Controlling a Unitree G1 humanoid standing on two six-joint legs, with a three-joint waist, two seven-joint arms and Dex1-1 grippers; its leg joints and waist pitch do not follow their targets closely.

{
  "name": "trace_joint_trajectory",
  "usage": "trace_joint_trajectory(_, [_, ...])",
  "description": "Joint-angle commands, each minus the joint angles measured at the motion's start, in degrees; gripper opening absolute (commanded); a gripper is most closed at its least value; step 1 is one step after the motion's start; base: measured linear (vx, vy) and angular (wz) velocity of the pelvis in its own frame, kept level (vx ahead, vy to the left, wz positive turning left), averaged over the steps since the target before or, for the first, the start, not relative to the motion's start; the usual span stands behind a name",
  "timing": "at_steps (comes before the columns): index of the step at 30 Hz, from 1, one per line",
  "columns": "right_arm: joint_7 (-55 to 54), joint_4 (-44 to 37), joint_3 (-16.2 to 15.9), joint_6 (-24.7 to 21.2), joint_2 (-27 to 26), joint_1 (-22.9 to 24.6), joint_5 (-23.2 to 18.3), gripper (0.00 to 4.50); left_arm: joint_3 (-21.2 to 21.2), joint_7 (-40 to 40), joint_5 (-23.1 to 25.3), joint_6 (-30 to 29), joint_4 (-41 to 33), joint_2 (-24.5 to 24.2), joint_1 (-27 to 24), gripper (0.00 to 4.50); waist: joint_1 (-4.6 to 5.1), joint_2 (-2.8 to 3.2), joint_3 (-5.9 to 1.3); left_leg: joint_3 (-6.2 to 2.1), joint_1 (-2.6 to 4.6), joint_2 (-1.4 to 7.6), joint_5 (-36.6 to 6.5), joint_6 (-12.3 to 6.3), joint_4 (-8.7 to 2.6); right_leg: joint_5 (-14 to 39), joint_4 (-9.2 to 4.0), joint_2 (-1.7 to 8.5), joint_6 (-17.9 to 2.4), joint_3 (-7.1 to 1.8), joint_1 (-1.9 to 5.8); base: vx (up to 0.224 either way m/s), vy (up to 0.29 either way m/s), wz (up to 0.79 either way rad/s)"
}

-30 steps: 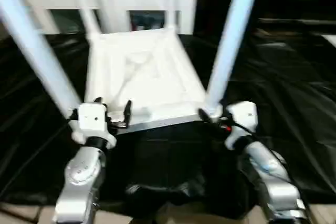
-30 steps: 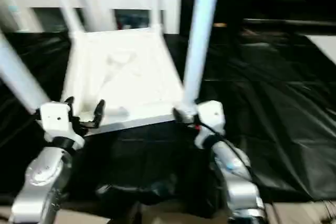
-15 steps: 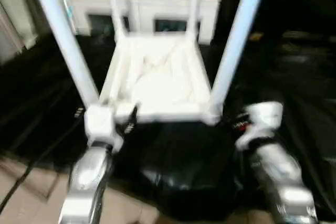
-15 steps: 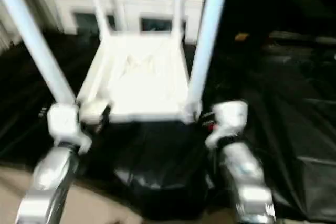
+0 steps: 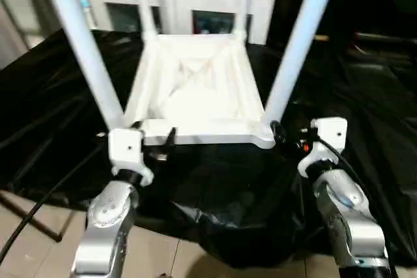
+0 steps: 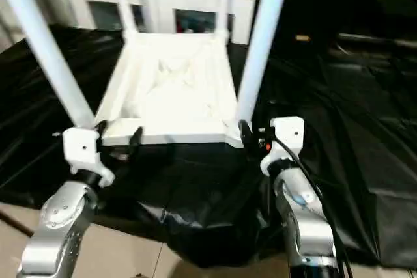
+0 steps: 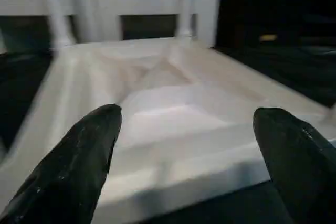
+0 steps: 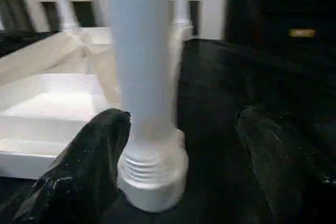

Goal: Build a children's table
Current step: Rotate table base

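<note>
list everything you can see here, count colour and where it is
tabletop: 1, white, lying upside down on the black sheet, ribbed underside up
legs: 4, white, standing up from the tabletop's corners, two near, two far
black sheet: 1, black, spread under the tabletop
cabinet: 1, white with glass doors, behind the table
floor: beige, along the near edge of the sheet
cable: 1, black, hanging at the sheet's near left edge
left claw: 1, black fingers, open at the tabletop's near edge
right claw: 1, black fingers, open beside the base of the near right leg
forearms: 2, silver, rising from the near edge
</note>
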State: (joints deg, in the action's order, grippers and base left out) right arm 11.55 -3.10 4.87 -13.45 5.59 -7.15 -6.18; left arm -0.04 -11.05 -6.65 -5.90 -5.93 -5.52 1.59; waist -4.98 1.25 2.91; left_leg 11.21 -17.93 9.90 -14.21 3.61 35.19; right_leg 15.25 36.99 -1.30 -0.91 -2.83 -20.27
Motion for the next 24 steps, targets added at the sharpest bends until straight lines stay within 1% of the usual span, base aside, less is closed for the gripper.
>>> trace_joint_trajectory(1, [-1.1,0.6,1.1,-0.5,0.3,-0.3,0.2,3.74,-0.9,-0.7,-0.5,-0.9,-0.6,0.1,0.2,4.46,0.33,-0.6,-1.92,-2.88,-1.31,1.19,-21.0,1.32,-5.91,22.5,-6.96,5.93,-1.9,-1.78,4.32,0.04,0.068,-0.57])
trace_joint_trajectory(2, [-0.8,0.7,1.1,-0.3,0.3,-0.4,-0.1,3.74,-1.0,-0.8,-0.3,-0.8,-0.7,0.0,-0.3,4.46,0.31,-0.92,-2.32,-2.79,-0.73,0.33,-17.8,-1.2,-5.04,27.3,-8.27,6.64,-2.4,-2.28,5.15,0.053,0.054,-0.29])
trace_joint_trajectory(3, [-0.6,0.8,1.1,-0.2,0.3,-0.4,-0.3,3.74,-1.0,-0.7,-0.3,-0.8,-0.7,0.0,-0.8,4.46,0.36,-0.74,-2.18,-2.94,-0.84,0.13,-15.8,-2.18,-4.94,28.5,-8.81,6.88,-3.1,-2.52,5.53,0.064,0.04,-0.09])
trace_joint_trajectory(4, [-0.6,0.9,1.1,-0.2,0.3,-0.5,-0.4,3.74,-1.0,-0.7,-0.3,-0.8,-0.7,0.0,-1.0,4.46,0.63,-0.58,-2.34,-3.07,-0.76,0.04,-12.3,-3.41,-5.12,27.2,-9.26,6.6,-4.6,-2.31,6.23,0.064,0.04,-0.09])
trace_joint_trajectory(5, [-0.3,0.9,1.1,0.1,0.2,-0.6,-0.7,3.74,-1.0,-1.0,-0.6,-0.7,-0.9,-0.1,-1.3,4.46,1.1,-1.0,-2.67,-3.08,0.01,0.24,-10.4,-4.4,-5.35,21.2,-9.01,5.64,-6.7,-1.76,6.3,0.092,0.045,-0.01])
trace_joint_trajectory(6, [-0.3,0.9,1.1,0.1,0.2,-0.6,-0.7,3.74,-1.0,-1.0,-0.6,-0.7,-0.9,-0.1,-1.4,4.46,1.22,-0.66,-2.95,-3.19,0.54,0.48,-9.4,-4.94,-5.55,17.1,-8.49,5.32,-7.8,-1.33,6.25,0.13,0.043,0.09])
trace_joint_trajectory(7, [-0.2,0.9,1.1,0.3,0.1,-0.7,-0.9,3.74,-1.0,-1.2,-0.7,-0.7,-1.0,-0.1,-1.5,4.46,1.76,-0.02,-3.12,-3.54,2.27,1.42,-8.9,-6.36,-6.32,9.5,-7.38,4.79,-10.1,-0.13,5.2,0.13,0.043,0.09])
trace_joint_trajectory(8, [0.1,1.0,0.9,0.4,0.0,-0.9,-1.0,3.74,-1.0,-1.3,-0.7,-0.7,-1.1,-0.2,-1.5,4.46,2.56,0.24,-3.4,-4.66,4.15,2.75,-7.1,-9.19,-7.0,2.2,-5.36,4.69,-11.7,1.43,4.15,0.156,0.035,0.07])
trace_joint_trajectory(9, [0.3,1.2,0.6,0.4,-0.1,-1.1,-1.1,3.74,-1.0,-1.3,-0.6,-0.7,-1.1,-0.3,-1.3,4.46,3.07,0.39,-3.68,-5.4,4.98,3.22,-4.7,-11.55,-6.88,-0.9,-4.28,4.81,-11.7,2.25,3.48,0.154,0.019,0.12])
trace_joint_trajectory(10, [0.3,1.2,0.6,0.4,-0.1,-1.1,-1.1,3.74,-1.0,-1.3,-0.6,-0.7,-1.1,-0.3,-1.3,4.46,3.45,0.51,-4.0,-6.11,6.53,3.81,-2.4,-14.42,-6.33,-3.1,-3.33,5.11,-11.4,3.06,2.01,0.154,0.019,0.12])
trace_joint_trajectory(11, [0.4,1.4,0.4,0.3,-0.1,-1.3,-1.1,3.74,-0.9,-1.2,-0.6,-0.7,-0.9,-0.3,-1.1,4.46,4.68,-0.66,-4.27,-7.82,8.71,5.05,3.2,-23.05,-4.53,-6.2,-1.42,6.96,-9.8,3.63,-0.82,0.154,-0.011,0.15])
trace_joint_trajectory(12, [0.4,1.4,0.4,0.3,-0.1,-1.3,-1.1,3.74,-0.9,-1.2,-0.6,-0.7,-0.9,-0.3,-1.1,4.46,4.22,-1.36,-4.11,-6.77,6.8,3.54,4.3,-24.42,-3.68,-9.2,-1.95,7.83,-9.7,2.52,0.99,0.146,0.0,0.16])
trace_joint_trajectory(13, [0.4,1.7,0.0,-0.1,0.1,-1.3,-0.9,3.74,-0.7,-1.2,-0.6,-0.7,-0.8,-0.4,-0.8,4.46,1.72,-3.25,-3.11,-2.45,-2.67,-4.86,-0.8,-21.06,0.9,-14.9,-5.92,8.06,-11.8,-3.32,9.96,0.146,0.0,0.16])
trace_joint_trajectory(14, [0.1,1.6,-0.5,-0.8,0.2,-1.1,-0.4,3.74,-0.5,-1.1,-0.6,-0.9,-0.8,-0.4,-0.7,4.46,-1.19,-2.47,-3.4,-2.73,-3.25,-3.68,-6.8,-6.72,4.91,-14.3,-6.99,9.4,-17.4,-10.8,12.24,0.139,0.061,0.06])
trace_joint_trajectory(15, [0.3,0.8,-0.9,-1.2,0.2,-0.5,-0.5,3.74,-0.3,-1.2,-1.1,-1.1,-0.9,-0.5,-0.8,4.46,-2.31,-1.95,-2.94,-4.31,-5.44,-2.56,-5.9,-1.51,5.71,-18.3,-6.45,8.93,-17.4,-12.28,13.68,0.132,0.111,-0.27])
trace_joint_trajectory(16, [0.4,0.2,-1.1,-1.4,0.2,-0.1,-0.6,3.74,-0.1,-1.3,-1.4,-1.2,-0.9,-0.6,-0.8,4.46,-3.39,-0.47,-2.67,-6.28,-5.71,-1.02,-2.6,5.41,3.02,-28.1,-3.86,3.19,-10.7,-11.25,12.91,0.132,0.111,-0.27])
trace_joint_trajectory(17, [0.9,-0.9,-1.0,-0.4,0.6,0.9,-0.3,3.74,-0.2,-1.2,-1.1,-0.7,-0.5,-0.8,-1.4,4.46,-0.81,1.49,-3.74,-9.34,0.46,2.42,6.7,-1.89,-3.47,-23.7,2.49,-1.14,1.0,-1.05,5.56,0.082,0.092,-0.49])
trace_joint_trajectory(18, [0.9,-0.9,-1.0,-0.4,0.6,0.9,-0.3,3.74,-0.2,-1.2,-1.1,-0.7,-0.5,-0.8,-1.4,4.46,2.11,3.26,-4.42,-14.3,7.37,6.24,14.3,-12.11,-3.85,-9.7,6.26,0.83,3.2,2.34,-2.83,0.136,-0.048,-0.33])
trace_joint_trajectory(19, [1.0,-0.9,-0.8,-0.2,0.7,1.1,-0.4,3.74,-0.2,-1.1,-1.1,-0.7,-0.3,-0.7,-1.6,4.46,2.71,1.4,-6.53,-16.47,13.36,9.9,31.2,-23.23,-0.89,6.6,7.6,5.22,6.4,3.84,-7.79,0.136,-0.048,-0.33])
trace_joint_trajectory(20, [0.8,-0.8,-0.5,0.0,0.9,1.2,-0.3,3.74,-0.3,-1.0,-1.0,-0.6,-0.2,-0.6,-1.9,4.46,2.55,1.91,-5.02,-15.61,10.13,9.11,36.7,-24.35,-1.54,4.9,8.59,6.1,7.6,4.18,-7.75,0.141,-0.1,-0.3])
trace_joint_trajectory(21, [0.6,-0.4,-0.1,-0.1,1.0,1.0,-0.3,3.74,-0.3,-1.3,-1.5,-0.4,-0.2,-0.2,-2.1,4.46,2.88,0.75,-3.76,-12.18,5.41,5.6,36.1,-25.96,-4.24,-0.2,8.48,6.01,7.5,5.24,-6.73,0.073,-0.037,-0.27])
trace_joint_trajectory(22, [0.4,0.0,0.2,-0.1,1.1,0.6,-0.4,3.74,-0.4,-1.3,-1.7,-0.9,-0.2,0.0,-2.2,4.46,3.02,-1.15,-4.51,-9.08,6.0,1.13,32.5,-26.07,-1.92,-10.5,3.03,6.25,3.2,4.69,-7.78,0.073,-0.037,-0.27])
trace_joint_trajectory(23, [0.1,0.3,0.3,-0.2,1.2,0.2,-0.4,3.74,-0.5,-1.6,-1.8,-0.8,-0.1,0.1,-2.2,4.46,3.53,-4.88,-4.69,-5.16,2.33,-5.38,20.7,-21.12,1.76,-20.4,-2.57,8.03,0.4,1.13,-2.69,0.0,0.0,0.0])
trace_joint_trajectory(24, [0.1,0.3,0.3,-0.2,1.2,0.2,-0.4,3.74,-0.5,-1.6,-1.8,-0.8,-0.1,0.1,-2.2,4.46,2.45,-5.79,-5.51,-5.11,-2.39,-7.81,12.5,-18.56,4.67,-21.4,-4.17,11.9,-4.0,-3.17,2.87,0.0,0.0,0.0])
